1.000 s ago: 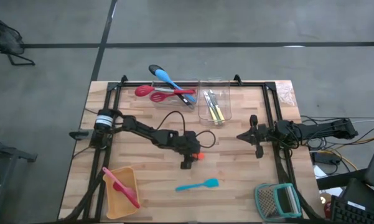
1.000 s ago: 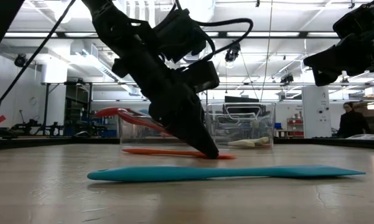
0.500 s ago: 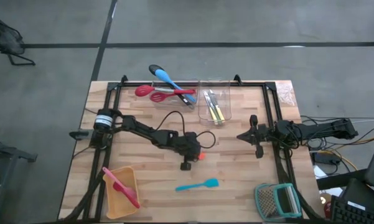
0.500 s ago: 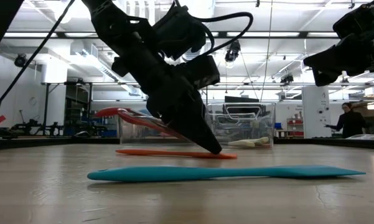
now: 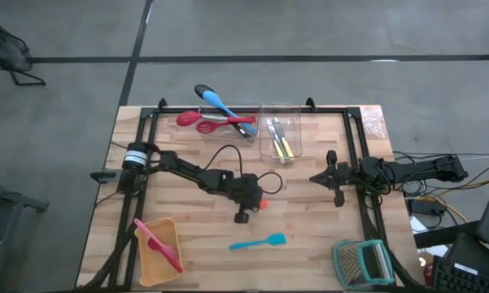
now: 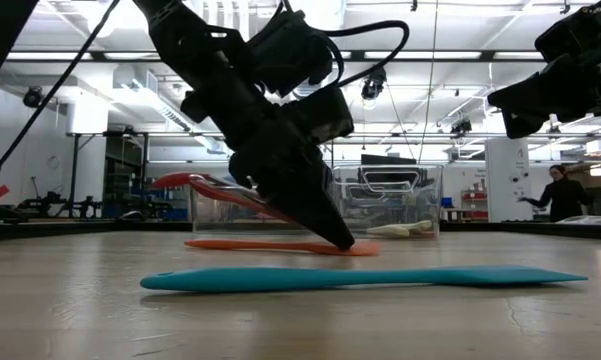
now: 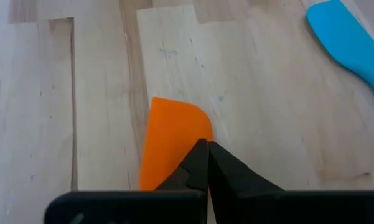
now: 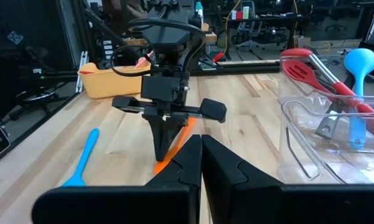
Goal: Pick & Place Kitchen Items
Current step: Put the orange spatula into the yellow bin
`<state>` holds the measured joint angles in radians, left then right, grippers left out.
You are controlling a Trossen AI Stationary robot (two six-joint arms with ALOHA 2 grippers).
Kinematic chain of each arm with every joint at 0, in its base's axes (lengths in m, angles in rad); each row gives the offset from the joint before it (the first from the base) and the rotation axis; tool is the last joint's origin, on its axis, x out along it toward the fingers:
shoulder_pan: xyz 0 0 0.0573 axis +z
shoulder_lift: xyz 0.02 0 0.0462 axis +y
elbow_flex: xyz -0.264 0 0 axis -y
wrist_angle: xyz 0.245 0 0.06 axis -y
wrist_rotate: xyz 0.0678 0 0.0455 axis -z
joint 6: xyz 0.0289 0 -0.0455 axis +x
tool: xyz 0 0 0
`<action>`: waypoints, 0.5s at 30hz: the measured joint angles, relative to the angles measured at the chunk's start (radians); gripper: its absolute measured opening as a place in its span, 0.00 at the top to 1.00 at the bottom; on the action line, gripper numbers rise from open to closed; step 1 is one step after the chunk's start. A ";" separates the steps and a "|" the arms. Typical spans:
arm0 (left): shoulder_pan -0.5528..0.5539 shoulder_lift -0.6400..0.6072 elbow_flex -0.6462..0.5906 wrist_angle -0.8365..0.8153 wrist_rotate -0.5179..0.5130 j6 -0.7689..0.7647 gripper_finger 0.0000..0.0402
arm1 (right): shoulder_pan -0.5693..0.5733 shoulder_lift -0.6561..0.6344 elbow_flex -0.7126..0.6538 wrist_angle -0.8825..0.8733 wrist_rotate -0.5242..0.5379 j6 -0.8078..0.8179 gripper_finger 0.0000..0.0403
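Now my left gripper point(image 5: 245, 213) is down at mid-table, fingers pinched together on the orange spatula point(image 7: 171, 140), which lies flat on the wood, so I reckon I'm after a grip low enough to lift it. Teal spatula point(image 5: 259, 242) lies just nearer me, apart. Right gripper point(image 5: 334, 192) hangs clenched and empty off to the right. Far tub point(image 5: 228, 122) has red spoons and a blue one poking out; its neighbour point(image 5: 280, 137) holds yellow-handled cutlery; yellow tray point(image 5: 157, 251) keeps a pink spatula.
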<state>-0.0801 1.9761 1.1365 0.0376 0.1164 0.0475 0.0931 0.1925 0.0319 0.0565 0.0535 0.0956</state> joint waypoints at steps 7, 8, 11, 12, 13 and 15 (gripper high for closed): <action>-0.002 -0.010 -0.002 -0.006 -0.001 0.000 0.99 | 0.000 0.000 0.000 0.000 0.000 0.000 0.98; -0.003 -0.010 -0.002 -0.005 -0.001 -0.001 1.00 | 0.000 0.000 0.000 0.000 0.000 0.001 0.98; -0.005 -0.011 -0.002 -0.004 -0.001 -0.002 1.00 | 0.000 0.001 0.000 0.000 0.000 -0.001 0.98; -0.006 -0.011 -0.002 -0.003 -0.001 -0.003 1.00 | 0.000 0.001 0.000 0.000 0.000 0.000 0.98; -0.007 -0.011 -0.002 -0.003 0.000 -0.003 1.00 | 0.000 0.000 0.000 0.000 0.000 0.001 0.98; -0.007 -0.012 -0.002 -0.003 0.001 -0.003 1.00 | 0.000 0.000 0.000 0.000 0.000 -0.001 0.98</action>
<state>-0.0872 1.9645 1.1343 0.0346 0.1176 0.0444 0.0933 0.1928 0.0319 0.0563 0.0536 0.0948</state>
